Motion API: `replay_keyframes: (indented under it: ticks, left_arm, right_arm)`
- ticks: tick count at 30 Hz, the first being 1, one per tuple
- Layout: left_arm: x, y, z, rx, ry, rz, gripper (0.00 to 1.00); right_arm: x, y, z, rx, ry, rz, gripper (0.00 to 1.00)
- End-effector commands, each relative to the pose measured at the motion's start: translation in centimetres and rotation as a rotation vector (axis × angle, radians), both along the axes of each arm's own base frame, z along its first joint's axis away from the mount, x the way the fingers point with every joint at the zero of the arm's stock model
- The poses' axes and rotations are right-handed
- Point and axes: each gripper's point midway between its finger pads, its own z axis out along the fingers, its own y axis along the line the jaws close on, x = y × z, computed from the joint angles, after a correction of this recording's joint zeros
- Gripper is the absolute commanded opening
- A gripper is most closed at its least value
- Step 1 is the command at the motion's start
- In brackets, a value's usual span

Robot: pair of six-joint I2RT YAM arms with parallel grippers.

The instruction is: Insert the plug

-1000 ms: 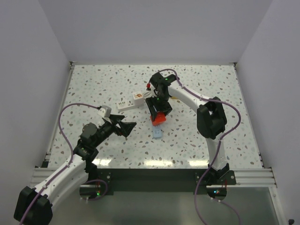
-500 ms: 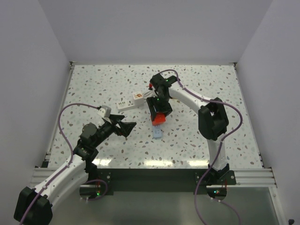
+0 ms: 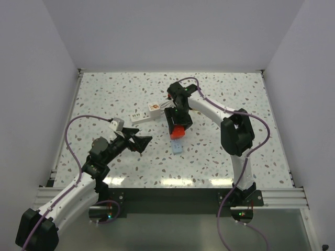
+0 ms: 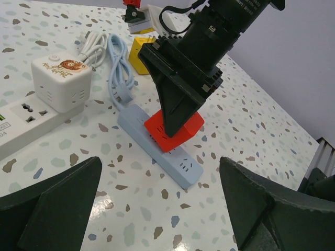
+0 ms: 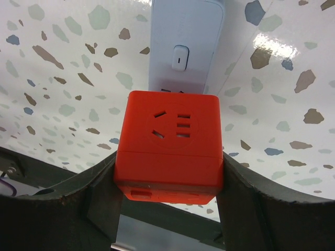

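Observation:
My right gripper is shut on a red cube plug and holds it against a pale blue power strip in the middle of the table. In the right wrist view the red cube sits between both fingers, just below the strip's switch. In the left wrist view the cube rests on the strip, with the right gripper over it. My left gripper is open and empty, left of the strip, pointing at it.
A white power strip with a white cube adapter lies behind and left of the blue strip. A yellow cube and white and blue cables lie farther back.
My right gripper has shifted slightly with the red cube over the blue strip, and the strip's near end has moved a little. The left arm has not moved.

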Motion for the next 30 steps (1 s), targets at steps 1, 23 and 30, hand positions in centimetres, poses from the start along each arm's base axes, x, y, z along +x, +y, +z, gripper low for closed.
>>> replay_keyframes:
  ticks: [1, 23, 30]
  left_arm:
    - [0.2, 0.1, 0.5, -0.01, -0.02, 0.007, 1.0]
    - [0.4, 0.2, 0.4, -0.007, -0.017, 0.015, 1.0]
    - [0.4, 0.2, 0.3, -0.005, -0.017, 0.013, 1.0]
  right_arm:
    - [2.6, -0.6, -0.7, -0.049, -0.077, -0.037, 0.0]
    - [4.0, 0.4, -4.2, -0.053, -0.16, -0.027, 0.0]
    - [4.8, 0.7, -6.2, -0.105, -0.161, 0.007, 0.0]
